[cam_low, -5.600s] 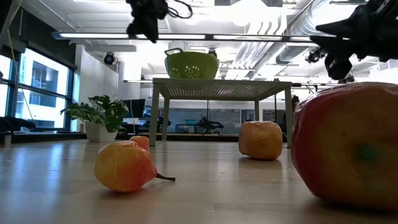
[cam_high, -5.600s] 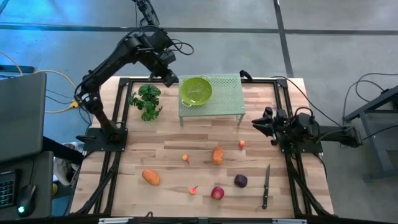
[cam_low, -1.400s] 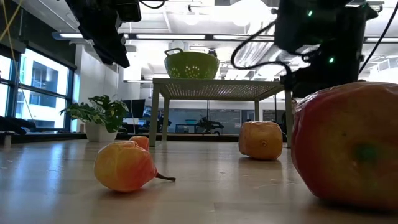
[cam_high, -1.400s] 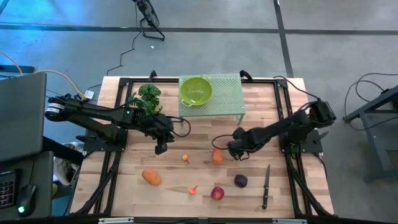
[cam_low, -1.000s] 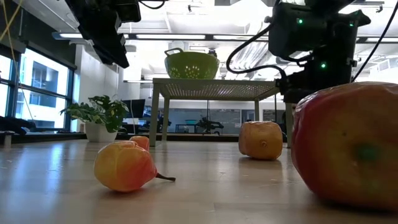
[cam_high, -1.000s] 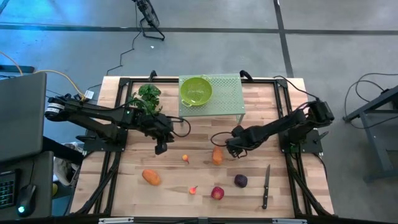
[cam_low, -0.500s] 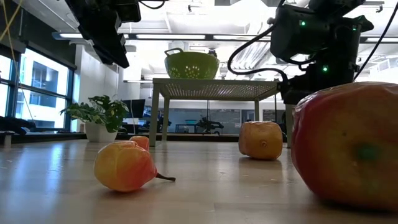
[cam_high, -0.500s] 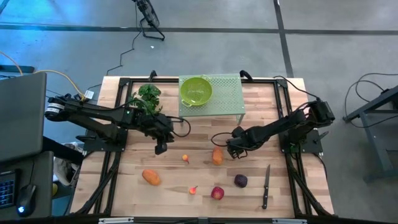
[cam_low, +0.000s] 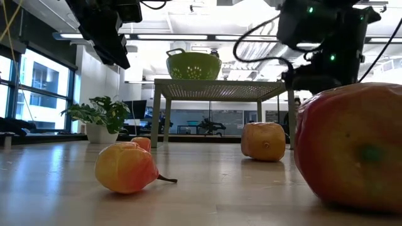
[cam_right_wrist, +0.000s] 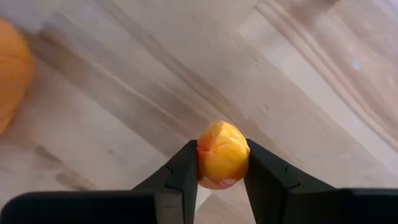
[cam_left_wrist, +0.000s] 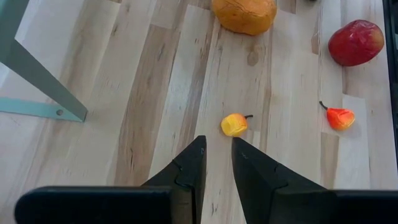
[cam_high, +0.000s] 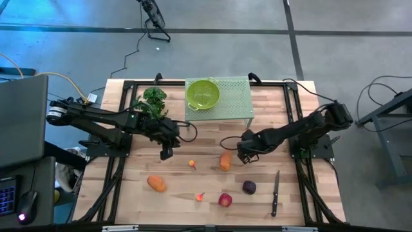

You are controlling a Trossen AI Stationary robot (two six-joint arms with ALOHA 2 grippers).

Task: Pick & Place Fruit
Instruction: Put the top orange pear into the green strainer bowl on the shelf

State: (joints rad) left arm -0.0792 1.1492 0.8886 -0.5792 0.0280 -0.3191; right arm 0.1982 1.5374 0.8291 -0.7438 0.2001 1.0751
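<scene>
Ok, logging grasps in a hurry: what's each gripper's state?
Left gripper: narrowly open, empty, above a small yellow fruit.
Right gripper: shut on a small yellow-orange fruit.

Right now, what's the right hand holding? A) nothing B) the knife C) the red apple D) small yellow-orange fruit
D: in the right wrist view the right hand is shut on a small yellow-orange fruit, pinched between both fingers above the wood.

I can't read any text, label, brand, number or sign in any of my four views. Nothing legible shows on the desk, the fruit, the arms or in the room behind.
</scene>
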